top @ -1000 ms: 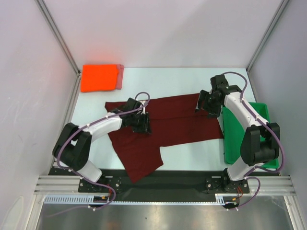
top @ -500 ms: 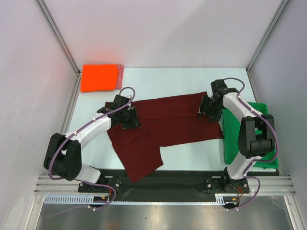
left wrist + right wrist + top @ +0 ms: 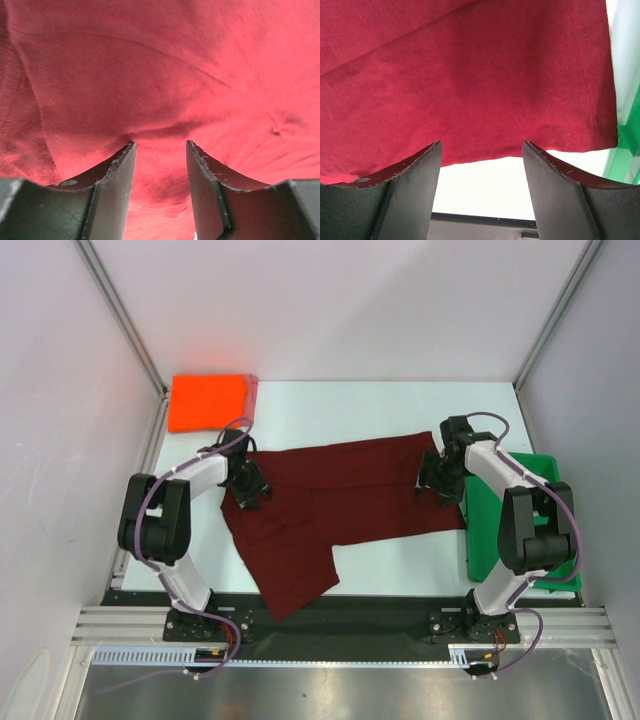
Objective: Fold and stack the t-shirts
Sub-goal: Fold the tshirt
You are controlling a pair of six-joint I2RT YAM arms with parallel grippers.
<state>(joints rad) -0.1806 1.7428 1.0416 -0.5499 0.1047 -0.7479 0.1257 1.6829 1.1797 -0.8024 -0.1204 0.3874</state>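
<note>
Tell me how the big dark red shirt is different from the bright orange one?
The dark maroon cloth t-shirt lies spread out mid-table; the bright orange-red cloth t-shirt is folded into a neat rectangle at the far left corner. The maroon one covers much more of the pale table than the orange one. Both are soft shirts resting on it.
</note>
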